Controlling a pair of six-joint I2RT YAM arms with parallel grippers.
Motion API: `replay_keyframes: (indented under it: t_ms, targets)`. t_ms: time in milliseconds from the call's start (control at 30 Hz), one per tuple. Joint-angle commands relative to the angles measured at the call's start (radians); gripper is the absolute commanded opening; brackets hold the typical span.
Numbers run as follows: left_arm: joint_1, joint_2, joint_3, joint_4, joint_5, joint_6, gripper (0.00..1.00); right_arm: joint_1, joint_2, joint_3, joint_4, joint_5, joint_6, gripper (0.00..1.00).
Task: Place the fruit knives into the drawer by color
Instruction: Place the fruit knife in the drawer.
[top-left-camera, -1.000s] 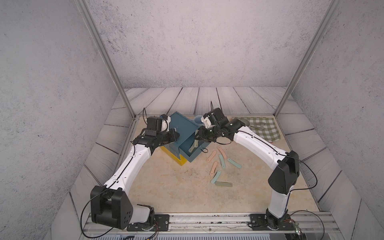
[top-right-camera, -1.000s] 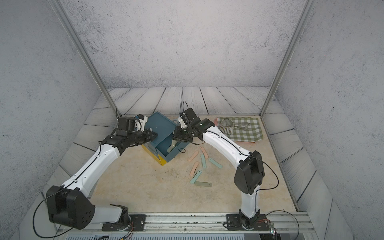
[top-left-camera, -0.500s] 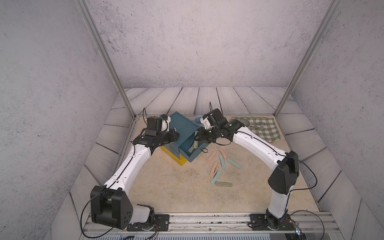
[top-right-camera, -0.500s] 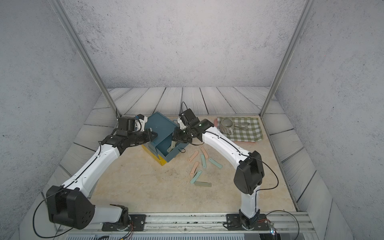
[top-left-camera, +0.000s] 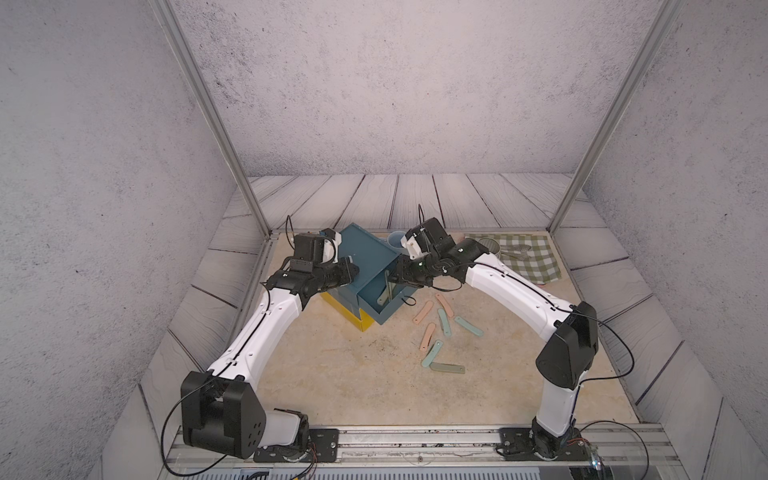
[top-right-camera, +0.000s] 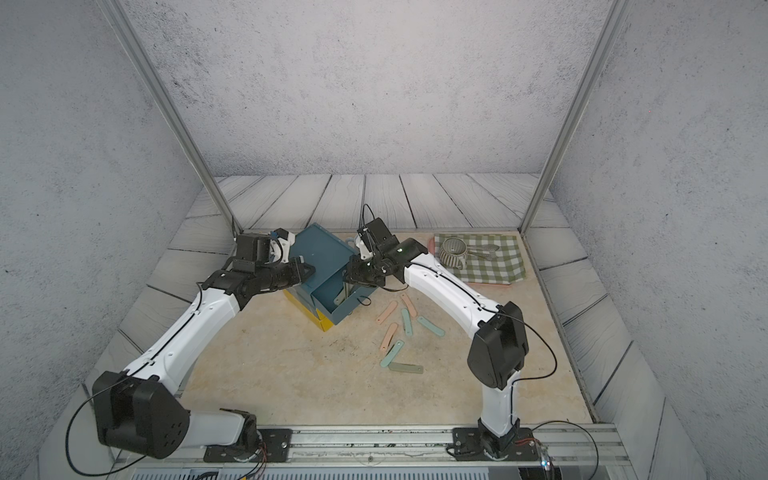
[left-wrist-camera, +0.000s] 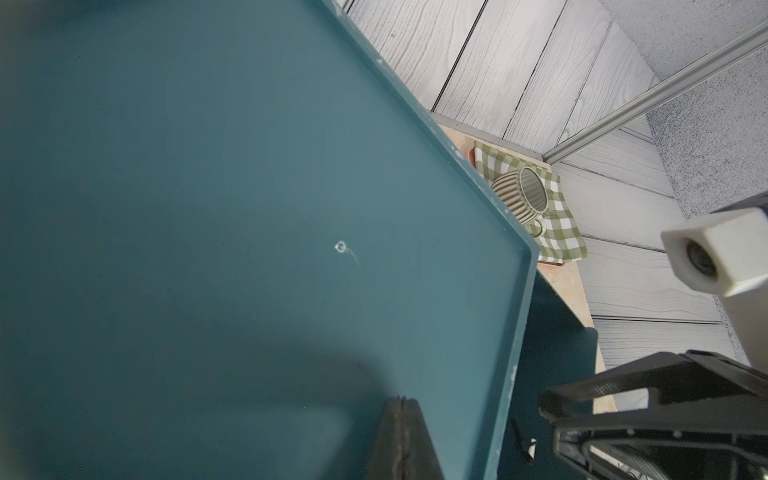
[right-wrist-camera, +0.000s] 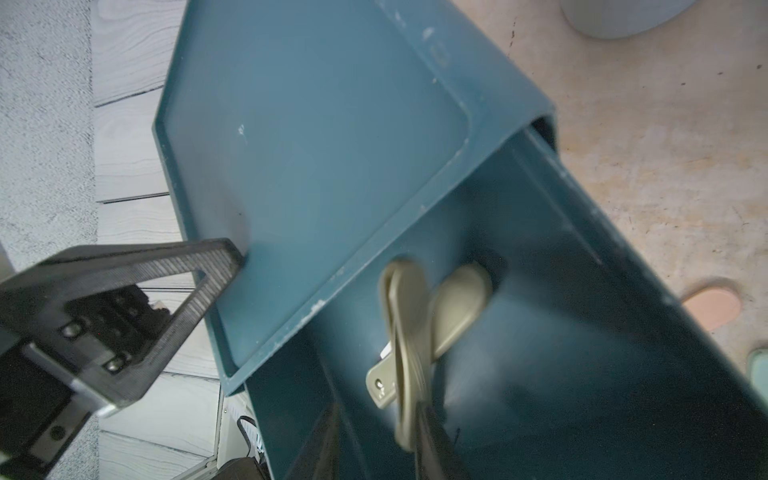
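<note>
Chest (top-left-camera: 365, 253) stands cornerwise on the bench (top-left-camera: 332, 374), with its top drawer (right-wrist-camera: 561, 353) pulled out toward the loose knives.

Left jaws: together, nothing between them. The fingertips (left-wrist-camera: 401, 419) are set down on the chest's teal top, near the edge above the drawer. My guess is they are a hold-down, so the chest does not skid or tip while the drawer is loaded.

Right jaws: over the open drawer, pointing down into it, part-way apart. The gap is wider than the thin edge of the olive knife (right-wrist-camera: 405, 353) between them. That knife is on edge and blurred, close against one finger. I cannot tell whether it is pinched or dropping, but I judge it a release.

A second olive knife (right-wrist-camera: 457, 307) lies in the drawer, its far end at the chest's mouth. So the top drawer reads as the olive one.

On the bench, just off the drawer's front:
- three pink knives (top-left-camera: 423, 312)
- three mint knives (top-left-camera: 444, 321)
- one olive knife (top-left-camera: 448, 368), farthest from the chest

Lower yellow drawers (top-left-camera: 353, 318) look shut.
</note>
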Motion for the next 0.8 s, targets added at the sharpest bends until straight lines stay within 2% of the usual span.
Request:
replay_keyframes:
  t_ms: [0, 233, 533, 633, 767]
  targets:
    - [0.005, 0.018, -0.033, -0.11, -0.031, 0.007, 0.0, 0.007, 0.0, 0.014, -0.015, 0.018, -0.013, 0.35]
    - [0.005, 0.02, -0.03, -0.112, -0.032, 0.007, 0.0, 0.007, -0.026, 0.041, -0.011, 0.021, -0.054, 0.36]
    - [0.005, 0.025, -0.027, -0.11, -0.029, 0.006, 0.0, 0.008, -0.164, -0.001, -0.035, 0.054, -0.155, 0.25]
    - [0.005, 0.024, -0.028, -0.112, -0.032, 0.006, 0.0, 0.007, -0.224, -0.044, -0.056, 0.094, -0.183, 0.25]
    - [0.005, 0.017, -0.029, -0.115, -0.033, 0.007, 0.0, 0.007, -0.312, -0.122, -0.121, 0.189, -0.215, 0.3]
